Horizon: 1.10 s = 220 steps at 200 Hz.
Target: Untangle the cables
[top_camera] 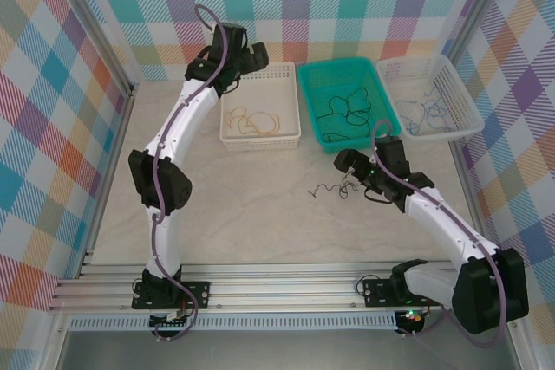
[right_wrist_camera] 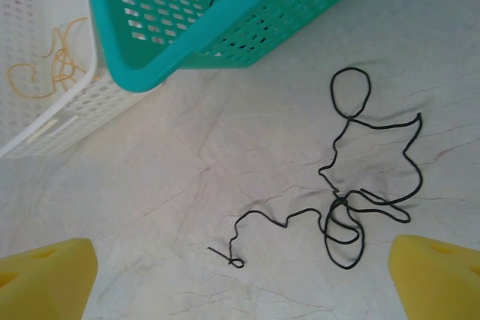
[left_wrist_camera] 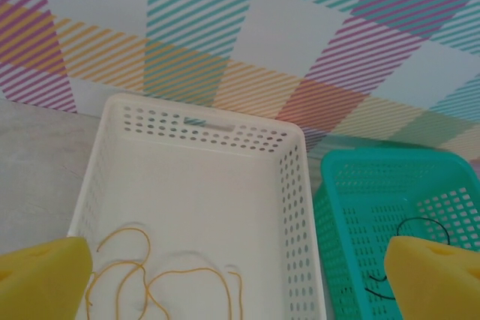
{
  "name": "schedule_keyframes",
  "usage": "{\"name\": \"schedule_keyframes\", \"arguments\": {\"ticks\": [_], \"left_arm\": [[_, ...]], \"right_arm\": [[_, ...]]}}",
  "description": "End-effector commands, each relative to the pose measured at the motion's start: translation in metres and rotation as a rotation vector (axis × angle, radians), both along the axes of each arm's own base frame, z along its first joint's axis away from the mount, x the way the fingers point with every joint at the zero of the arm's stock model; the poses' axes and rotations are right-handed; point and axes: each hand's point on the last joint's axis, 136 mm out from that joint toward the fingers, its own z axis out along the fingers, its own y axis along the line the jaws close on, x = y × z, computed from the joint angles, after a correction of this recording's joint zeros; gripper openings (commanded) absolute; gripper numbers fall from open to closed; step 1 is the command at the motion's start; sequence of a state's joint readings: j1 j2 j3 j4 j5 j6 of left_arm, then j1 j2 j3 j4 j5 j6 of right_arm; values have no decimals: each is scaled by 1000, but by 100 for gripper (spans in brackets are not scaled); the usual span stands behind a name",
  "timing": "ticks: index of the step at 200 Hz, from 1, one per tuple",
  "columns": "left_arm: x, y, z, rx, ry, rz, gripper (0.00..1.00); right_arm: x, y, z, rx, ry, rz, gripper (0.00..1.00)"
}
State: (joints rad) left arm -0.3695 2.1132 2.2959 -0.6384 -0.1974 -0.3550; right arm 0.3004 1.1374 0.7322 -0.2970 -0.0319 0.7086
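Left jaws are wide apart with nothing between the yellow pads (left_wrist_camera: 45, 282). They hang over the white basket (left_wrist_camera: 202, 110), which sits straight ahead of and below them.

The orange-tan cables (left_wrist_camera: 150, 282) lie on that basket's floor, between the two pads. They are thin, limp, overlapping loops.

Right jaws are also spread wide and hold nothing, pads (right_wrist_camera: 431, 275) low over the worktop (right_wrist_camera: 187, 185).

A loose black cable (right_wrist_camera: 352, 177) lies flat on the worktop just ahead of the right jaws, nearer the pad at the right of that view.
- It has a closed loop at the far end and a crossed knotty cluster close to the pad.
- A thin tail ends in a tiny hook roughly midway between the pads.

The teal basket (right_wrist_camera: 150, 73) is beyond the right jaws. One black strand shows through its wall.

View differences:
- The top camera shows the whole row. More black cable (top_camera: 347, 110) is heaped in the teal basket. Thin blue strands (top_camera: 425, 114) lie in a second white basket (top_camera: 442, 133) to the right of it, too fine to trace.
- From the top camera the worktop cable is only a small squiggle. The right wrist camera resolves its loops and crossings.
- The left wrist camera gives the clearest look at the orange loops.
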Motion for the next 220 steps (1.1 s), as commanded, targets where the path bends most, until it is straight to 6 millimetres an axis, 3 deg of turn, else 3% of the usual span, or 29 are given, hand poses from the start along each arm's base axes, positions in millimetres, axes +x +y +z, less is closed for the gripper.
{"name": "schedule_keyframes", "arguments": {"ticks": [1,46,94,126,181,191,220], "left_arm": [[-10,-4,18,-68,-14,-52,100],[-25,-13,21,-150,-9,-98,100],[-62,-28,17,-203,-9,-187,100],[-97,-38,6,-208,-6,-235,100],[-165,-47,-31,-193,35,-281,100],[-170,-50,-29,-224,6,-290,100],[-191,-45,-51,-213,5,-291,100]], "right_arm": [[5,-15,1,-81,6,-32,100],[4,-35,-21,-133,56,-99,96],[1,-40,-41,-152,108,-84,92],[0,-38,-54,-164,143,-64,92],[2,-35,-73,-174,198,-37,90],[3,-33,-77,-172,208,-36,90],[6,-32,-89,-174,244,-37,90]]}}
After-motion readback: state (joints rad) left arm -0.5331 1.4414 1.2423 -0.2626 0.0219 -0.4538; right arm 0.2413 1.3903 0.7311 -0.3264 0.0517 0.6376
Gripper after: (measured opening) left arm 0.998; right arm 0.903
